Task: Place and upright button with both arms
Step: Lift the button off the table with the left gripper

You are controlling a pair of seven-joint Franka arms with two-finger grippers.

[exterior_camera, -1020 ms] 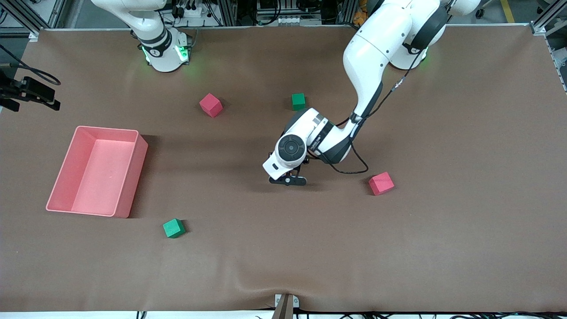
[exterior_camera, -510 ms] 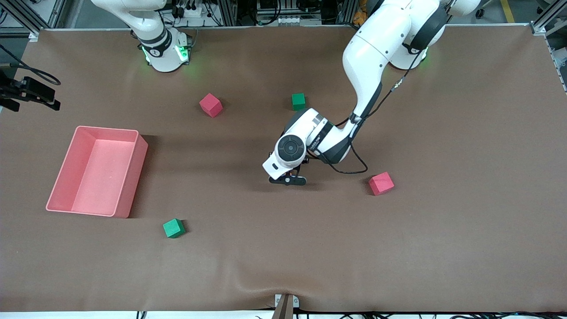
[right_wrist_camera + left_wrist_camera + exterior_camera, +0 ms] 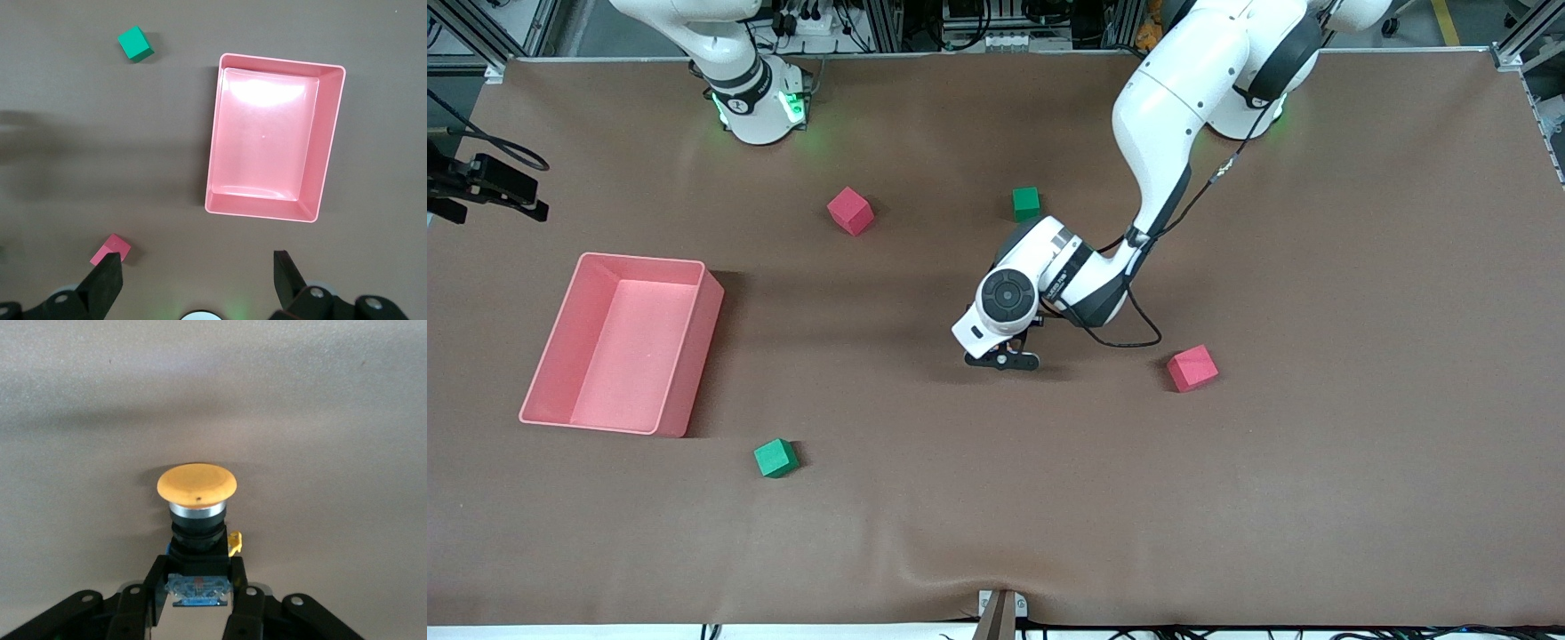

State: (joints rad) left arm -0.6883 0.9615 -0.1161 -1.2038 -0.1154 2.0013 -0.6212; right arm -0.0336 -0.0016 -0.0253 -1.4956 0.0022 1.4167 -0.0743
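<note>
Your left gripper point(image 3: 198, 603) has just squeezed shut on the button point(image 3: 197, 513), pinching its black base; the orange cap faces away from the wrist, low at mid-table between the green cube point(image 3: 1026, 204) and the red cube point(image 3: 1192, 368). So the grasp looks made; lift next. Right gripper point(image 3: 197, 280) waits spread wide, high over the pink bin point(image 3: 330, 143).

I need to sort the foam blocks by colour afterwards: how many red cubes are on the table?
2. One red cube lies in front of the right arm's base; the other red cube lies nearer the front camera, toward the left arm's end. None seems hidden.
</note>
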